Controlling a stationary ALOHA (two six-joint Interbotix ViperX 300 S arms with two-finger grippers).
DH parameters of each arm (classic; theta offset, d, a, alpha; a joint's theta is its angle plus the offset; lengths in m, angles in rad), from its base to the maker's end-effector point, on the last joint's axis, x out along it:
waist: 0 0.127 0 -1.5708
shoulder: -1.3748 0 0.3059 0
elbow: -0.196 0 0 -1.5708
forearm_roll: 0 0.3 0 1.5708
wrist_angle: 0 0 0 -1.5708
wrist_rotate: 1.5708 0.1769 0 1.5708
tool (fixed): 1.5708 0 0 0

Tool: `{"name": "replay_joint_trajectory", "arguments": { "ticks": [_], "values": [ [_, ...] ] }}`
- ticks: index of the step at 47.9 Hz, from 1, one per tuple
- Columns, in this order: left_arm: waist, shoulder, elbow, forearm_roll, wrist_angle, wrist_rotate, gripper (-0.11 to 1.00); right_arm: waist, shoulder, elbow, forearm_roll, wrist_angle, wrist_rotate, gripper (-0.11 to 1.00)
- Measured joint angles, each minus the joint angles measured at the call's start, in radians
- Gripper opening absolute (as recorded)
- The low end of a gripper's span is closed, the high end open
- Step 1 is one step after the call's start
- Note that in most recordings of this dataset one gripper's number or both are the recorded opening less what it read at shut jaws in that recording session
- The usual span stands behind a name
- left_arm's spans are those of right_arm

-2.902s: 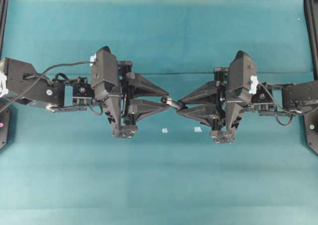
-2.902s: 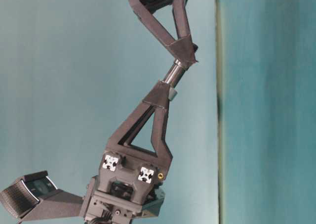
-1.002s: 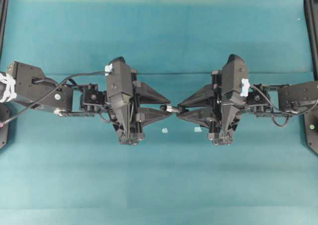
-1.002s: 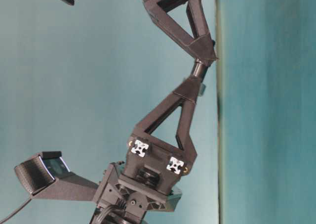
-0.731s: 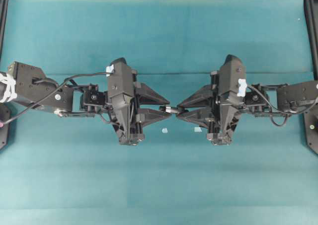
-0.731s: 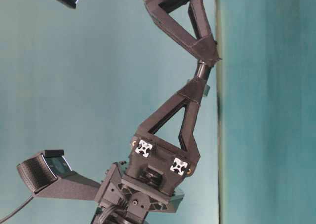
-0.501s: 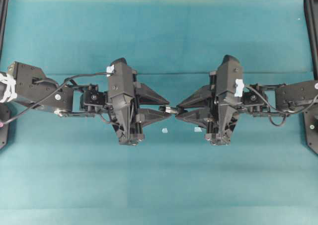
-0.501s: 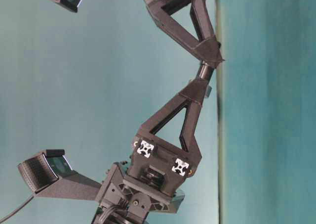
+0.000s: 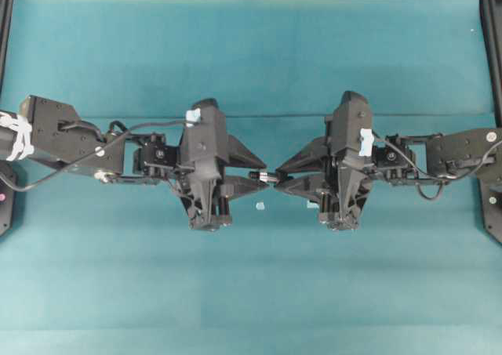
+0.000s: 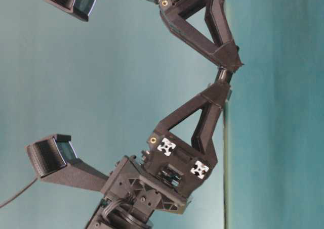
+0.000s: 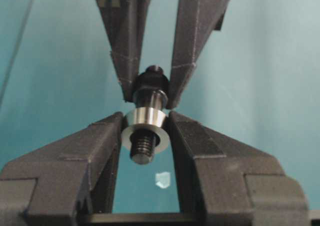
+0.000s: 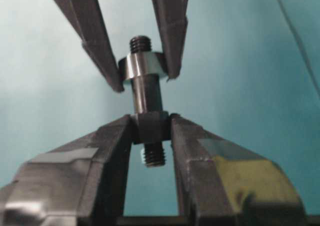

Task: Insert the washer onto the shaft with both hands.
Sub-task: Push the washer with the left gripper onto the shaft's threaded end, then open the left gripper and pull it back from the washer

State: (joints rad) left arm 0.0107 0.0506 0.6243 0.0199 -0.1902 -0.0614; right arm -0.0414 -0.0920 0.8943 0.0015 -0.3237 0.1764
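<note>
The silvery washer (image 11: pixel 145 128) is pinched between my left gripper's (image 11: pixel 145 122) fingers. The dark shaft's threaded end (image 11: pixel 142 148) pokes through its hole. My right gripper (image 12: pixel 151 125) is shut on the thick middle of the shaft (image 12: pixel 146 94). In the right wrist view the washer (image 12: pixel 141 65) sits near the shaft's far end, between the left fingers. In the overhead view the left gripper (image 9: pixel 256 176) and right gripper (image 9: pixel 279 179) meet tip to tip above mid-table, with the shaft (image 9: pixel 267 176) short between them. In the table-level view the shaft (image 10: pixel 221 76) bridges both gripper tips.
A tiny white speck (image 9: pixel 260 206) lies on the teal cloth just in front of the gripper tips; it also shows in the left wrist view (image 11: pixel 162 179). Black frame rails (image 9: pixel 492 26) run along the left and right table edges.
Both grippers have moved toward each other. The stretch of shaft showing between their tips is shorter, and the left wrist has rolled a little.
</note>
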Motion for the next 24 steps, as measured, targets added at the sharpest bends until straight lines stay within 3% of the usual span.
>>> {"name": "replay_joint_trajectory", "arguments": {
  "ticks": [24],
  "values": [
    [0.0, 0.009, -0.02, 0.0, 0.005, 0.011, 0.35, 0.0, 0.0, -0.014, 0.002, 0.002, 0.0, 0.0]
  ]
}}
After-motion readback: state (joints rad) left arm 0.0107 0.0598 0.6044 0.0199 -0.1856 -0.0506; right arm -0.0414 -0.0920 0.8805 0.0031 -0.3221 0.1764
